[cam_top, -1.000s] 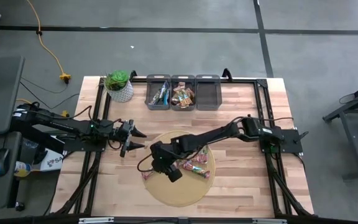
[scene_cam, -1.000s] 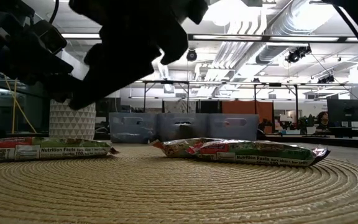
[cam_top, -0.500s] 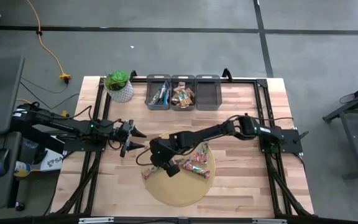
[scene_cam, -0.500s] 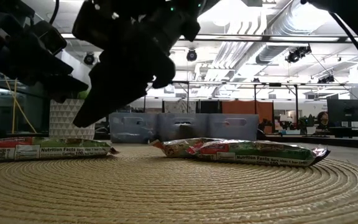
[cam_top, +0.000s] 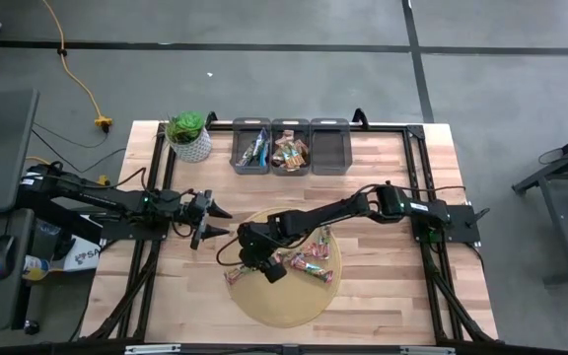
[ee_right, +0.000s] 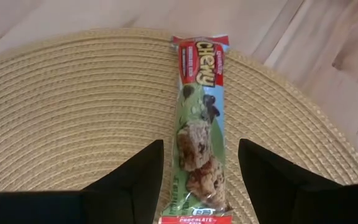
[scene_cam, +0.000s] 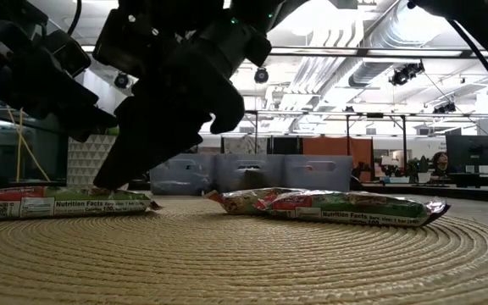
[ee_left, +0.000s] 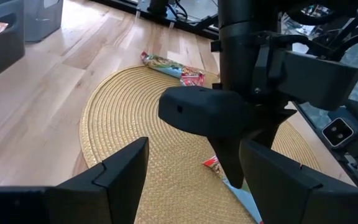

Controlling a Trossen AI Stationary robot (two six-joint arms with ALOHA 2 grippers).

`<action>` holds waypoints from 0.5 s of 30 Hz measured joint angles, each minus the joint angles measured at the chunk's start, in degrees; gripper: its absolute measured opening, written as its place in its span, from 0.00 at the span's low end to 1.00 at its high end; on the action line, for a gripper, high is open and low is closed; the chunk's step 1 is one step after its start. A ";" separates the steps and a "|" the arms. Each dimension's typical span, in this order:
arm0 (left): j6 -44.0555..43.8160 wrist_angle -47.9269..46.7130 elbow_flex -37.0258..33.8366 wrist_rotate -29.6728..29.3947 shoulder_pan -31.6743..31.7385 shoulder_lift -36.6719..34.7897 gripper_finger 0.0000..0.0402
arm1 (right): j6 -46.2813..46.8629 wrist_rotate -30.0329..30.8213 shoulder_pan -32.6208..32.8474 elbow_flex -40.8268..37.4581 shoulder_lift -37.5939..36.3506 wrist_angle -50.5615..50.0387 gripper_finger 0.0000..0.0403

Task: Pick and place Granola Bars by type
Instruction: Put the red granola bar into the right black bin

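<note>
A red-and-green wrapped granola bar (ee_right: 197,93) lies flat on the round woven mat (cam_top: 284,306), at the mat's left edge (cam_top: 232,277). My right gripper (ee_right: 201,144) hangs open just above it, pointing steeply down, one finger on each side of the bar's middle. In the low view its fingertip (scene_cam: 111,181) stands close over the bar (scene_cam: 66,203); I see no touch. Three more red-and-green bars (cam_top: 306,262) lie together on the mat's right part. My left gripper (cam_top: 217,223) waits open over the table, left of the mat.
Three grey bins stand at the table's far edge: the left one (cam_top: 251,148) holds blue-wrapped bars, the middle one (cam_top: 291,150) brown ones, and in the right one (cam_top: 329,148) I see nothing. A potted plant (cam_top: 188,135) stands at the far left. Bare wood surrounds the mat.
My right gripper has come down and a little toward the table's left edge, until it is close over the bar at the mat's left edge. Its fingers have stayed open. The bars have not moved.
</note>
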 joint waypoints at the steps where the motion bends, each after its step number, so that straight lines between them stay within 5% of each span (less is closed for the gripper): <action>1: -0.01 -0.11 0.01 0.00 -0.02 0.01 0.62 | 0.00 0.00 0.00 0.00 0.00 -0.10 0.48; 15: 0.00 -0.19 0.01 0.01 -0.02 0.00 0.62 | 0.21 -0.77 0.00 0.00 1.12 0.26 0.48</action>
